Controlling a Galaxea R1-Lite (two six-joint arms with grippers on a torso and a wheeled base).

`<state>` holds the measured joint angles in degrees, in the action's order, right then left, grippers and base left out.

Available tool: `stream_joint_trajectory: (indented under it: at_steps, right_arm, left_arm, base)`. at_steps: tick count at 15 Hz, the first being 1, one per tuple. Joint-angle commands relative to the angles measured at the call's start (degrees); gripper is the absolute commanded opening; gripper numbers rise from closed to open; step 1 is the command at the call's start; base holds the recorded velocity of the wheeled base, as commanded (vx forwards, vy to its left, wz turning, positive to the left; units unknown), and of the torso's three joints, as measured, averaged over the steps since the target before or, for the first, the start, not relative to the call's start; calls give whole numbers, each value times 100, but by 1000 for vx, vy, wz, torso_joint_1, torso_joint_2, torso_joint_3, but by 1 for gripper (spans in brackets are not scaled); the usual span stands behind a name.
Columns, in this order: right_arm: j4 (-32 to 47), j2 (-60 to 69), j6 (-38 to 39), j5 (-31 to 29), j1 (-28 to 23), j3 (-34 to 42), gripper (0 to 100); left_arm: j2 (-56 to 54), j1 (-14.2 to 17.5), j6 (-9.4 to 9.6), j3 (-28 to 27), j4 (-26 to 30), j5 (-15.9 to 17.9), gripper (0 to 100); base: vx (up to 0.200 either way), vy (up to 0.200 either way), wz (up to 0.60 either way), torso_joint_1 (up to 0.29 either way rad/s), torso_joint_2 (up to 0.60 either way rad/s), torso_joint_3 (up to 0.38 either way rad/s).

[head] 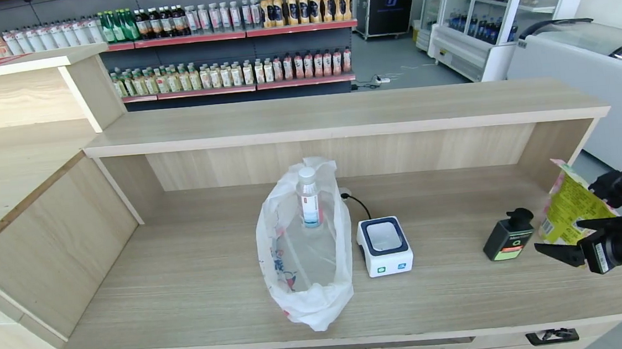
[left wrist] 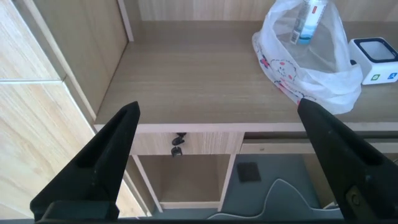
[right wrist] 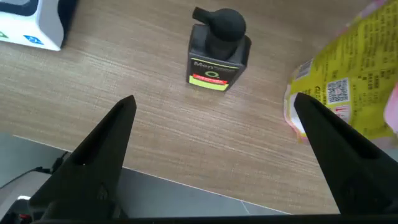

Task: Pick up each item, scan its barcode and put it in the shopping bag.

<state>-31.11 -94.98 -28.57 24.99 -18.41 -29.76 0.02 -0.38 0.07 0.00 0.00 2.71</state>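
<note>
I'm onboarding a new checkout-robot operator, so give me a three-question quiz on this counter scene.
1. True or false: the water bottle stands inside the shopping bag.
2. Fill in: the black pump bottle stands on the robot's ____ side of the scanner.
3. Which lies closest to the open jaws of the right gripper? A scanner, B yellow pouch, C water bottle.
Key: 1 true; 2 right; 3 B.
</note>
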Motion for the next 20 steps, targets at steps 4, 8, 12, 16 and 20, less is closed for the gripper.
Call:
stream_joint_trajectory:
  at_steps: [4, 8, 12, 16, 20]
  right_arm:
    - [-536, -1032, -96, 41, -40, -57, 100]
    - [-993, -1647, -219, 445, -93, -364, 100]
    - [-1029, -2086, -333, 823, -40, -830, 100]
    - [-1037, -2552, -438, 1060, 48, -1287, 100]
    - [-1240, -3018, -535, 1245, 232, -1621, 100]
  left_arm:
    - [6, 3, 1, 0, 0, 2, 100]
    - [6, 3, 1, 0, 0, 2, 100]
    - [6, 3, 1, 0, 0, 2, 100]
    - [6, 3, 1, 0, 0, 2, 100]
    - [6, 3, 1, 0, 0, 2, 100]
  base:
    - [0, 0, 0, 0, 0, 0]
    - [0, 0, 0, 0, 0, 0]
    - [0, 0, 0, 0, 0, 0]
    - [0, 0, 0, 0, 0, 0]
    - [0, 0, 0, 0, 0, 0]
